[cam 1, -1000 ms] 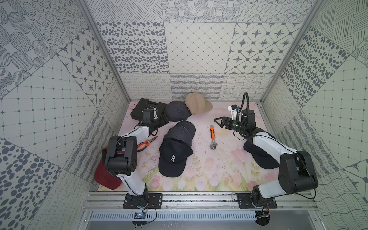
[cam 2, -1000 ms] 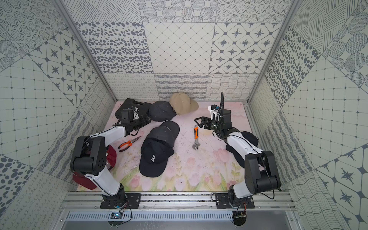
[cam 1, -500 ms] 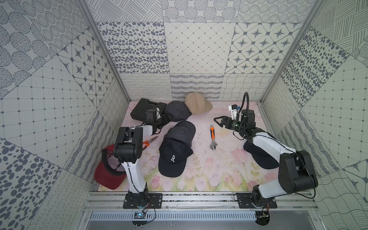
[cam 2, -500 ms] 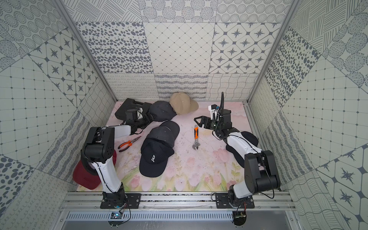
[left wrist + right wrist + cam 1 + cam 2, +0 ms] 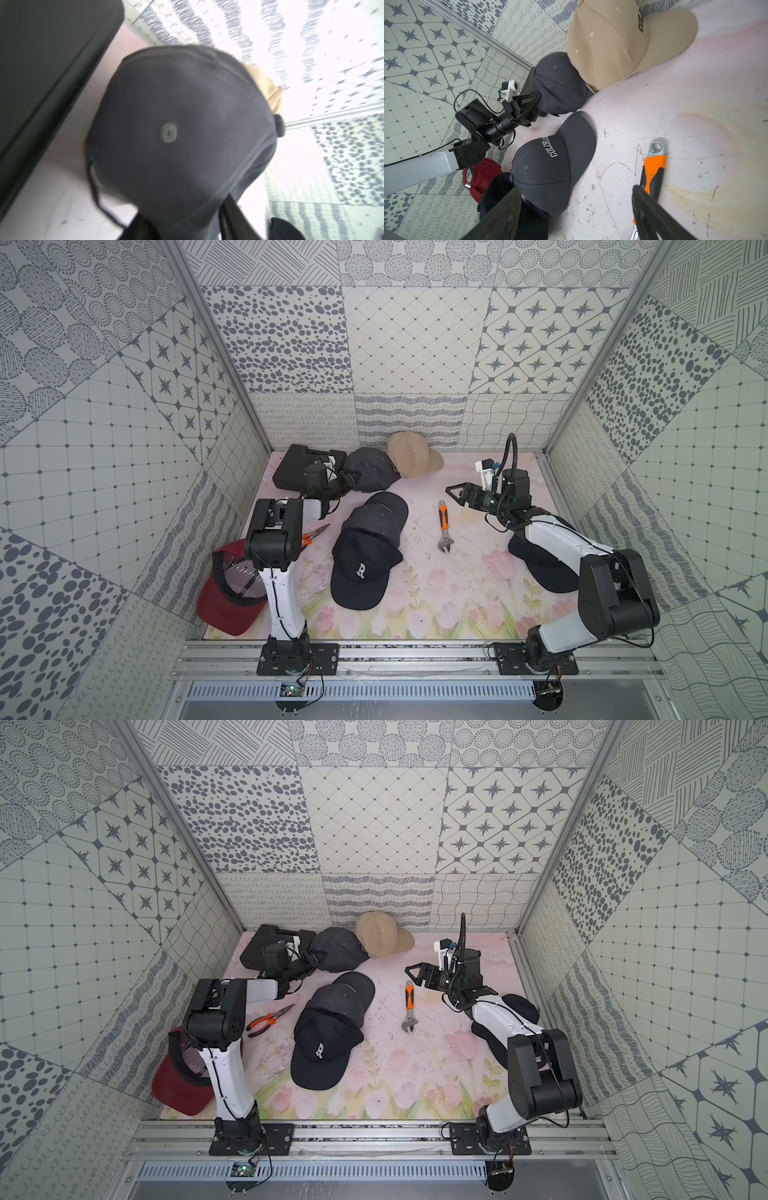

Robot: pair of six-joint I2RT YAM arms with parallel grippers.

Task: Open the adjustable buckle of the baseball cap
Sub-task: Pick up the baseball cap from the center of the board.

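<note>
The left tool (image 5: 538,96) is closing on the rear edge of the dark grey baseball cap (image 5: 558,87), whose crown rises straight ahead of it; I cannot make out the buckle. A black case (image 5: 41,62) lies just beside this tool, and a tan cap (image 5: 612,41) touches the grey cap's far side. The right tool (image 5: 454,494) hovers with jaws wide and empty, an orange-handled wrench (image 5: 444,526) lying near it on the tabletop (image 5: 457,593).
</note>
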